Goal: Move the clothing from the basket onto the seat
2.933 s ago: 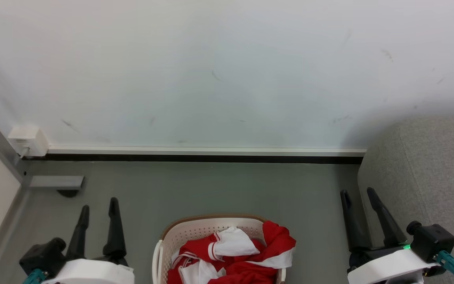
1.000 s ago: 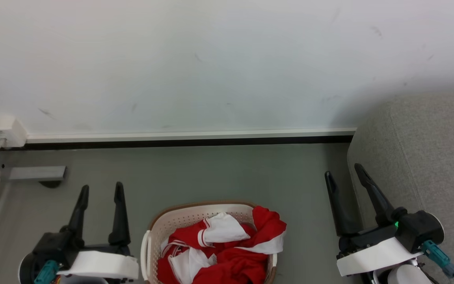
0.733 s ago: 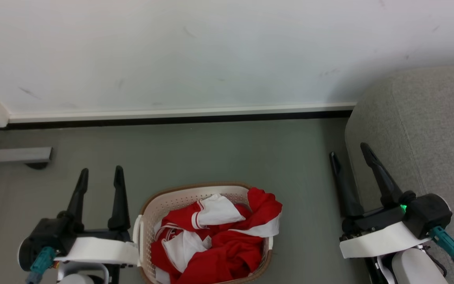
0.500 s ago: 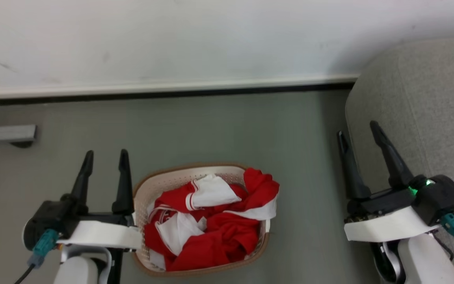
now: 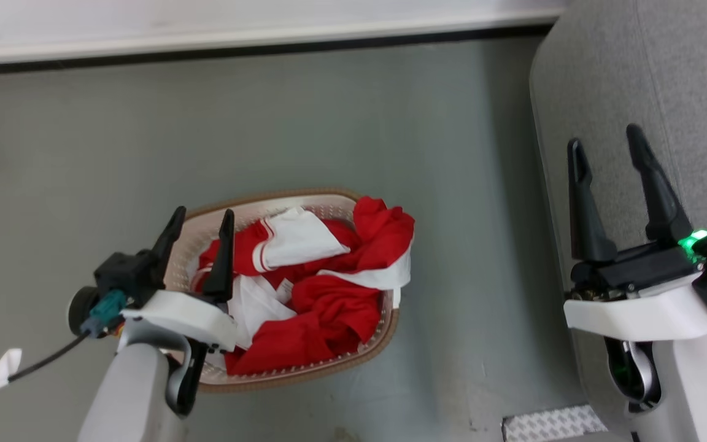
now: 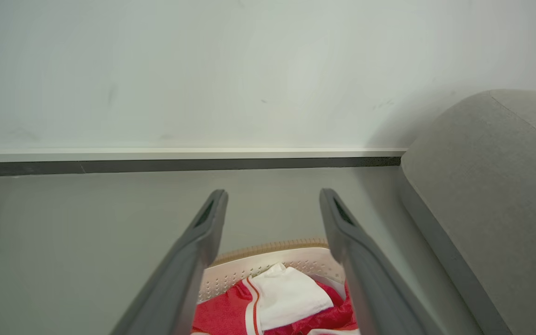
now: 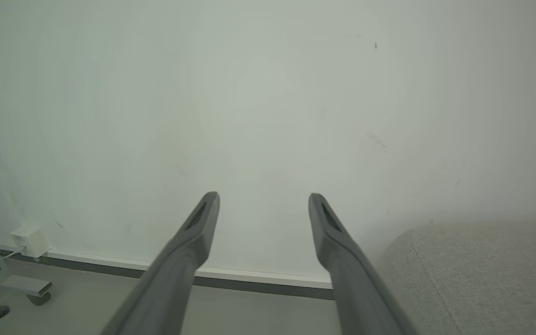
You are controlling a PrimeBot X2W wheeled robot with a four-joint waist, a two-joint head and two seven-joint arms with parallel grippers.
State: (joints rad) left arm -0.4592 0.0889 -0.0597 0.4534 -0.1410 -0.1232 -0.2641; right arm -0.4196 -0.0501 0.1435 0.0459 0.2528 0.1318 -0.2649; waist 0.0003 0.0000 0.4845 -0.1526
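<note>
Red clothing [image 5: 323, 276] still heaped in the basket [image 5: 329, 368], seat [image 5: 666, 61] to its right. Left gripper [image 5: 203, 213] has swung in over the basket's left rim, spread and empty; right gripper [image 5: 604, 138] spread by the seat edge. Nothing transferred yet.

Left gripper [image 5: 204, 213] now over basket [image 5: 329, 362] — was beside it, camera tipped down
</note>
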